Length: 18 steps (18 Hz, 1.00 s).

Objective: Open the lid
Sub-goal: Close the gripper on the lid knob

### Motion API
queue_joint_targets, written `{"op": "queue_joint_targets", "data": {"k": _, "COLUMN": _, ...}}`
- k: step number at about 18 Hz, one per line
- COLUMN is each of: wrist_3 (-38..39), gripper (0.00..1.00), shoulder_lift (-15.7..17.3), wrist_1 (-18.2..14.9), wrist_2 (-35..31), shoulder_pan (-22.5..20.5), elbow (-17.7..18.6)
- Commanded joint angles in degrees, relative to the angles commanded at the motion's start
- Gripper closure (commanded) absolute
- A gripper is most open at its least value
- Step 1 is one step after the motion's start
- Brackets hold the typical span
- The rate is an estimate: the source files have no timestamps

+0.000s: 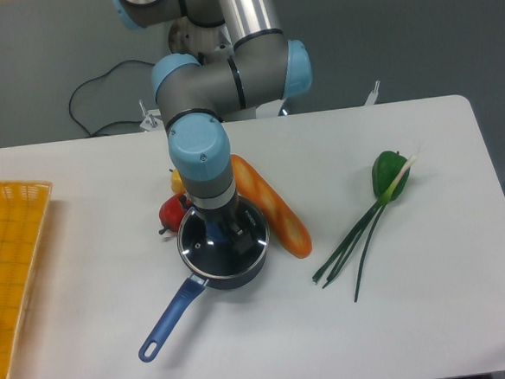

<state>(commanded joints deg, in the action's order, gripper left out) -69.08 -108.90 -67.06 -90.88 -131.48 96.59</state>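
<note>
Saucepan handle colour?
Dark blue, on the long saucepan handle, clearest in the fixed camera view.

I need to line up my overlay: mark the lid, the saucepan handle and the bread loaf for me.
lid (206, 246): fixed camera, clear glass left of the knob.
saucepan handle (168, 318): fixed camera, middle of the blue handle.
bread loaf (276, 212): fixed camera, middle of the crust.
</note>
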Motion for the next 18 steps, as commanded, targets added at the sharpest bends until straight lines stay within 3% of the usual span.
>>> {"op": "queue_joint_targets", "data": {"k": 6, "wrist_3": 0.0, "gripper": 0.04, "shoulder_lift": -0.4, "wrist_1": -0.1, "wrist_2": -0.2, "shoulder_pan": 0.0, "elbow": -0.1}}
{"op": "queue_joint_targets", "data": {"k": 18, "wrist_3": 0.0, "gripper": 0.3, "shoulder_lift": -0.2, "wrist_1": -1.3, "wrist_2": -0.2, "shoulder_pan": -0.3, "elbow": -0.5}}
